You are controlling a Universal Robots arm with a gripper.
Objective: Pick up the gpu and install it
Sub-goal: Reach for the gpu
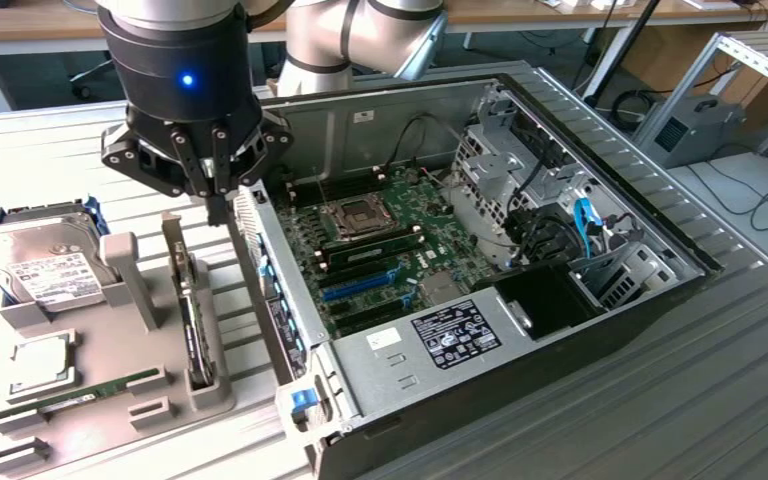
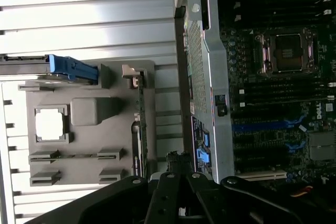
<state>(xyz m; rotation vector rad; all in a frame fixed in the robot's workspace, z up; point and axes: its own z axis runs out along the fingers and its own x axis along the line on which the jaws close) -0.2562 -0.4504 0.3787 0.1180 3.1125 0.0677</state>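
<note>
slatted table (image 1: pixel 731 400), gpu (image 1: pixel 197 330) upright in grey holder (image 1: pixel 104 410), open computer case (image 1: pixel 371 345) alongside

The gripper (image 1: pixel 215 205) hangs at one o'clock of the gpu (image 1: pixel 192 322), which stands edge-on in a grey holder (image 1: pixel 107 432).

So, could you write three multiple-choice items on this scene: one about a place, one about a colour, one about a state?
1. Where is the gpu? A in the grey holder; B inside the case; C under the case.
2. The frame around the hard drive is: A red; B blue; C yellow.
3. The case is: A closed; B open; C upside down.
Answers: 1 A, it stands on edge in the holder; 2 B, blue shows at the drive's corners; 3 B, the motherboard is in sight.
</note>
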